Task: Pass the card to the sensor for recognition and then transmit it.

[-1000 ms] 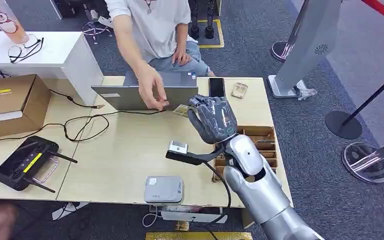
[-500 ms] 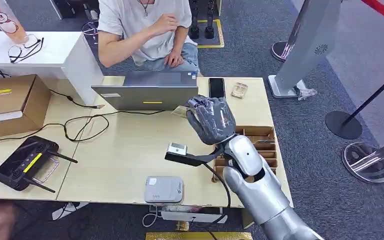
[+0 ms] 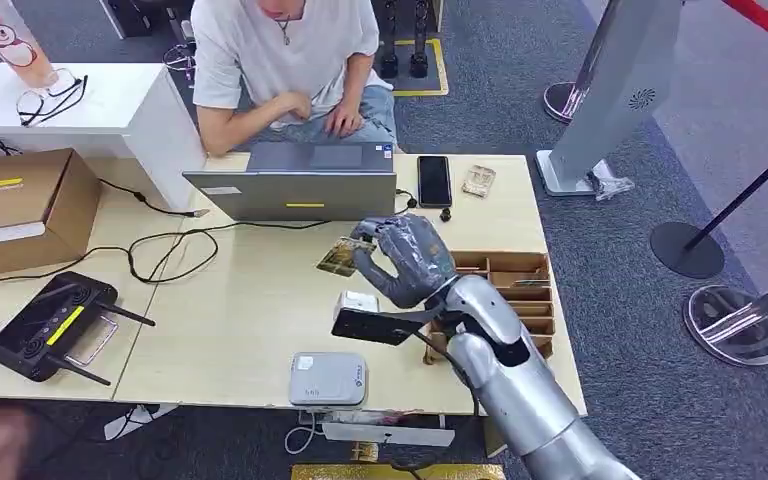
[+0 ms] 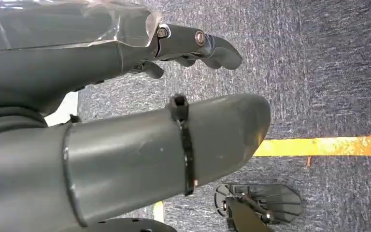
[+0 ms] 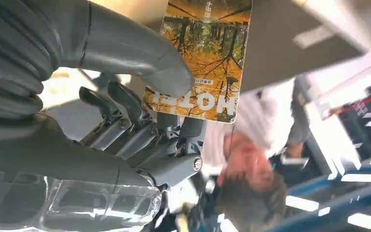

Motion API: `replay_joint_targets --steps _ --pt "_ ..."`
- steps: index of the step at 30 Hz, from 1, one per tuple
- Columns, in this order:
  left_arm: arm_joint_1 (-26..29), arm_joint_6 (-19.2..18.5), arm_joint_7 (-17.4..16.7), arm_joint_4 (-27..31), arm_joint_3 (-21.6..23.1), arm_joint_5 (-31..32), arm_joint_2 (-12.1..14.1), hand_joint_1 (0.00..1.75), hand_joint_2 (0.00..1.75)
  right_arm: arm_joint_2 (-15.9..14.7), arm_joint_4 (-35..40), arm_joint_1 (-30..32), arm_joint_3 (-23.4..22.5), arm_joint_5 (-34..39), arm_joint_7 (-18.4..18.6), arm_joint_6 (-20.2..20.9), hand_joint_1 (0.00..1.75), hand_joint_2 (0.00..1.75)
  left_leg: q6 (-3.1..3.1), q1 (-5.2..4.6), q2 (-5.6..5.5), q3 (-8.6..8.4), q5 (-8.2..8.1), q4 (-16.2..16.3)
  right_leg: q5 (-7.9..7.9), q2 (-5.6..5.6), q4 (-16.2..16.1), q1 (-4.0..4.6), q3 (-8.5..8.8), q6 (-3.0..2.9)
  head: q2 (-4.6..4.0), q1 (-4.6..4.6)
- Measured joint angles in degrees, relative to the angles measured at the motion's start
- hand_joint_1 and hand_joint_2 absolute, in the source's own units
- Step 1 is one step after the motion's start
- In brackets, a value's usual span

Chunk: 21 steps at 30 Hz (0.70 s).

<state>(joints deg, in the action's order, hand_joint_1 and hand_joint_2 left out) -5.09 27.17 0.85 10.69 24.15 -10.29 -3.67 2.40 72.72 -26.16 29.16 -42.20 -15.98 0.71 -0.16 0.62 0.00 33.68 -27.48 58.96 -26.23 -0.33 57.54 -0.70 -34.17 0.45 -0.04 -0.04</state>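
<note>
The right robot hand [image 3: 405,258] is up over the middle of the counter [image 3: 250,300], grasping the card [image 3: 340,256] between its thick thumb and its darker fingers [image 5: 125,104]. From where the head looks, the card sticks out on the laptop side of the robot hand, tilted, its far edge pointing toward the grey laptop [image 3: 295,185] but not touching it. Close up, the thumb presses on the printed face of the card [image 5: 203,58], an autumn-forest picture with white lettering, and the fingers back it from the other side; most of the card stands free beyond the thumb tip.

Just below the hand a small white sensor block [image 3: 356,302] on a black base is fixed to the wrist, and the card hangs above and a little beyond it, apart from it. A grey box [image 3: 328,378] lies near the counter's front edge. A person in a pale shirt [image 3: 285,45] sits behind the laptop.

The left robot hand [image 4: 125,96] hangs over blue carpet, its fingers spread and nothing in it.
</note>
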Motion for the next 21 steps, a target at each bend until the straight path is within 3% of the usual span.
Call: replay_joint_targets --steps 5,10,16,21 --pt "-0.01 -0.22 -0.22 0.00 0.00 0.02 0.00 0.00 0.00 0.00 -0.28 0.15 0.48 9.29 -0.92 7.82 1.75 1.75 0.00 0.00 0.00 0.00 0.00 0.00 0.00 0.00 0.00 0.00 0.00 0.00 0.00 0.00" --pt "-0.06 -0.39 -0.50 0.00 0.00 0.15 0.00 0.00 0.00 0.00 -1.88 0.06 0.90 14.75 -0.68 12.85 1.75 1.75 0.00 0.00 0.00 0.00 0.00 0.00 0.00 0.00 0.00 0.00 0.00 0.00 0.00 0.00" --pt "-0.42 -0.09 -1.88 0.00 0.00 0.15 -0.07 0.00 0.00 0.00 -5.42 -1.13 2.12 17.83 0.33 15.92 1.75 1.75 0.00 0.00 0.00 0.00 0.00 0.00 0.00 0.00 0.00 0.00 0.00 0.00 0.00 -0.02" --pt "-0.76 0.02 -2.25 0.00 0.00 0.15 -0.24 0.00 0.00 0.00 -7.56 -1.94 2.80 18.05 0.53 16.17 1.75 1.75 0.00 0.00 0.00 0.00 0.00 0.00 0.00 0.00 0.00 0.00 0.00 0.00 0.00 0.00"
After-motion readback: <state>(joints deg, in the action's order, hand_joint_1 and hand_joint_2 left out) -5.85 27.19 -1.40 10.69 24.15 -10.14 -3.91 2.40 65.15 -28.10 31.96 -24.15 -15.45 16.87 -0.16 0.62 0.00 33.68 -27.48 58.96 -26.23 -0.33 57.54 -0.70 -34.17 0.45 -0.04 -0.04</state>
